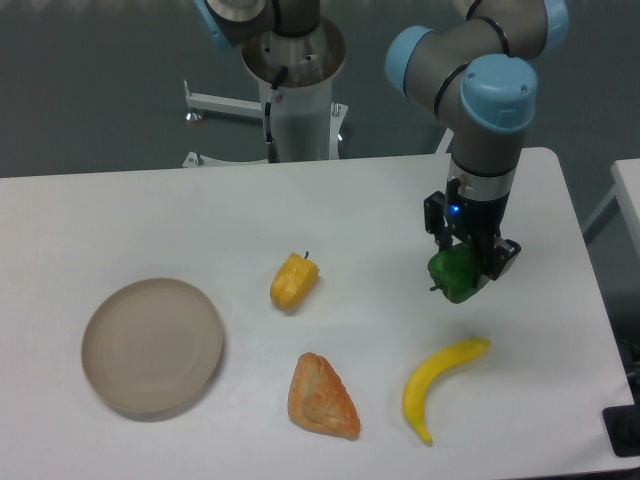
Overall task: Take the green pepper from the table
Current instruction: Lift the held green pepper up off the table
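Fixed camera view
Gripper (462,270): pointing down from the arm, its two fingers clamped on the green pepper (454,276).
Green pepper: held between the fingers above the right part of the table (150,210) — whether it fully clears the surface cannot be told for certain, though it appears lifted.
Banana (438,385): lies on the table below the pepper, apart from it.
Yellow pepper (293,281): on the table, well left of the gripper.
Pastry (321,397): an orange-brown wedge near the front edge, left of the banana.
Plate (152,346): round, beige — at the left of the table, well apart from the rest.
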Action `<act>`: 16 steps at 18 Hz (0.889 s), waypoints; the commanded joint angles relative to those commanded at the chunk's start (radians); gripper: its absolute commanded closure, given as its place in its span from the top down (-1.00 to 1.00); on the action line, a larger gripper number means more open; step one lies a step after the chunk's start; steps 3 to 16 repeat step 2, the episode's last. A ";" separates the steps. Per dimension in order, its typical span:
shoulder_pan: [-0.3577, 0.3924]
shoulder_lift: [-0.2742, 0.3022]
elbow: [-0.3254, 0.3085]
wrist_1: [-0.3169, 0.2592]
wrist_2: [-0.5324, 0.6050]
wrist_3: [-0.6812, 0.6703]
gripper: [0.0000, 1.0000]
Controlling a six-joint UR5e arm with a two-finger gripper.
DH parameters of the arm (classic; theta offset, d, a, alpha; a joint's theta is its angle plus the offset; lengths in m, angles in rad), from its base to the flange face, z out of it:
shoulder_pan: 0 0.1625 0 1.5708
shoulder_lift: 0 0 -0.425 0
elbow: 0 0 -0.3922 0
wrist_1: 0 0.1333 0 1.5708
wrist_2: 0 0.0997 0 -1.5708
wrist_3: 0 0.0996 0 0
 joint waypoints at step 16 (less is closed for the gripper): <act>-0.003 0.000 -0.002 0.002 0.002 0.000 -0.42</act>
